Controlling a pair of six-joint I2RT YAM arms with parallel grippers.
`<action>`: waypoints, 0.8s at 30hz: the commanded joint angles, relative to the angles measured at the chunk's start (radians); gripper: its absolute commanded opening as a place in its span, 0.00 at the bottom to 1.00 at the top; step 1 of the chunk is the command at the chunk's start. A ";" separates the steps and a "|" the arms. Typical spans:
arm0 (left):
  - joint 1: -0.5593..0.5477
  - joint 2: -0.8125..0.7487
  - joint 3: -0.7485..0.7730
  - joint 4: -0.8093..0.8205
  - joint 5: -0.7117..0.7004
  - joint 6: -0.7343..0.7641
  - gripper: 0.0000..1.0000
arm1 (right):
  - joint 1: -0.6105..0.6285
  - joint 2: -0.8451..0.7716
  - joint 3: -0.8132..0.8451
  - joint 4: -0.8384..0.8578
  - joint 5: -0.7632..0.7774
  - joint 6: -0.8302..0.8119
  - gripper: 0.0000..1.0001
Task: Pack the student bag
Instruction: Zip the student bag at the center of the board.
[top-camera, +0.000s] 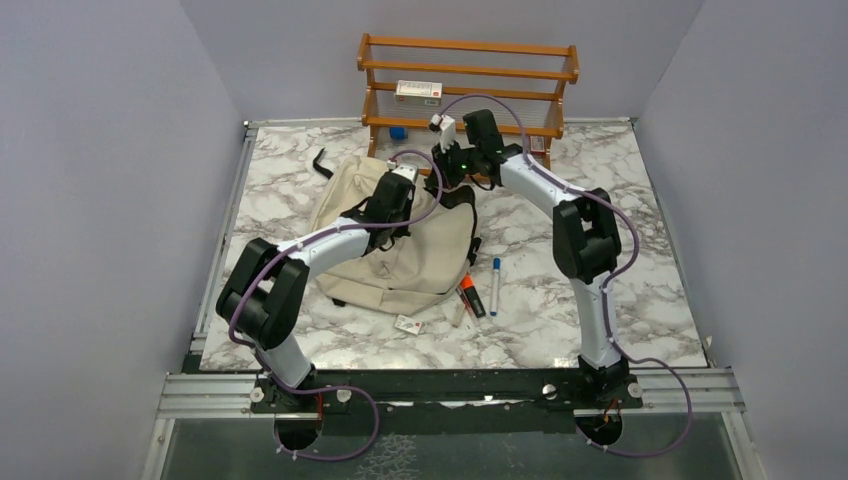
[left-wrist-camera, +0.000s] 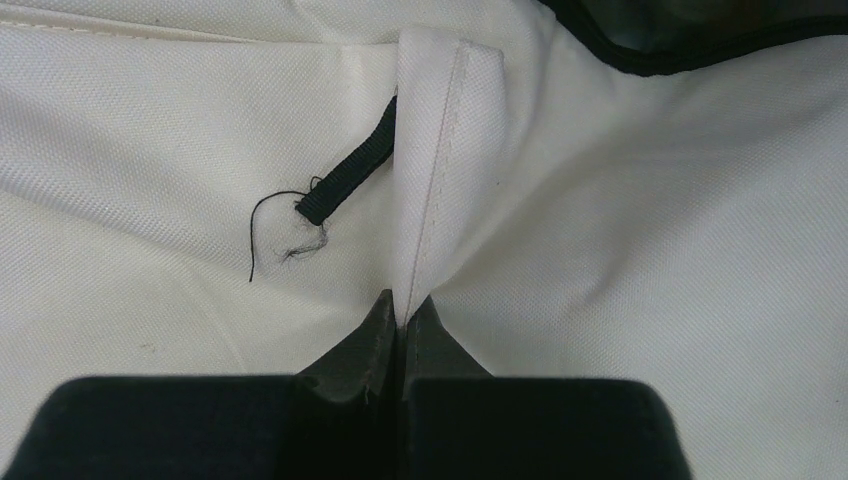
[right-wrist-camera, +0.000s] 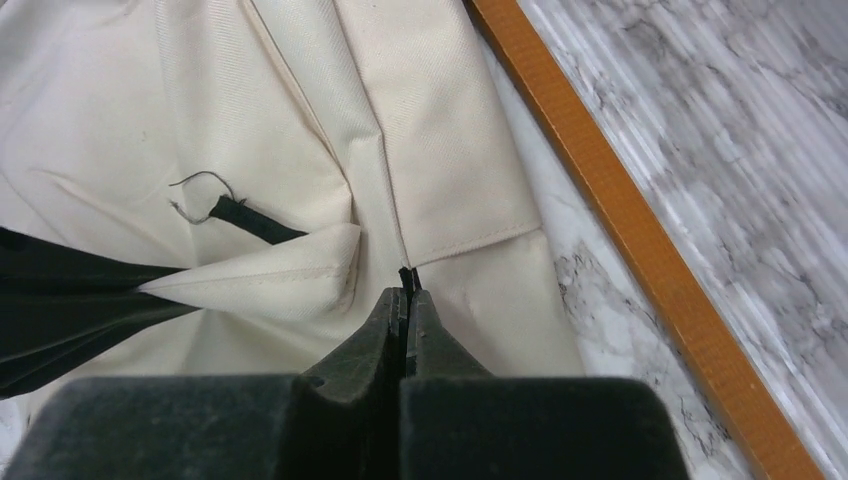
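Student bag (top-camera: 428, 258) is gripped twice: left gripper (left-wrist-camera: 405, 305) clamps a raised fabric fold, right gripper (right-wrist-camera: 406, 292) pinches the black zipper pull.

student bag (left-wrist-camera: 650, 250) (both wrist views) cropped

Robot lab cell, plain grey walls (top-camera: 100, 150), marble-print table (top-camera: 640, 280), aluminium mounting rail (top-camera: 200, 398)

Resting on marbled worktop (top-camera: 620, 290): cream bag (top-camera: 420, 265) mid-surface, orange marker (top-camera: 468, 296), blue pen (top-camera: 495, 285), small card (top-camera: 409, 324) beside it, wooden rack (top-camera: 468, 75) behind.
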 joint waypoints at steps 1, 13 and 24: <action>0.005 0.029 0.011 -0.066 0.024 -0.026 0.00 | -0.010 -0.103 -0.077 0.101 0.054 0.031 0.00; 0.044 0.017 0.003 -0.061 0.038 -0.058 0.00 | -0.019 -0.252 -0.284 0.187 0.114 0.044 0.00; 0.060 0.008 -0.005 -0.057 0.044 -0.060 0.10 | -0.032 -0.357 -0.429 0.262 0.227 0.073 0.00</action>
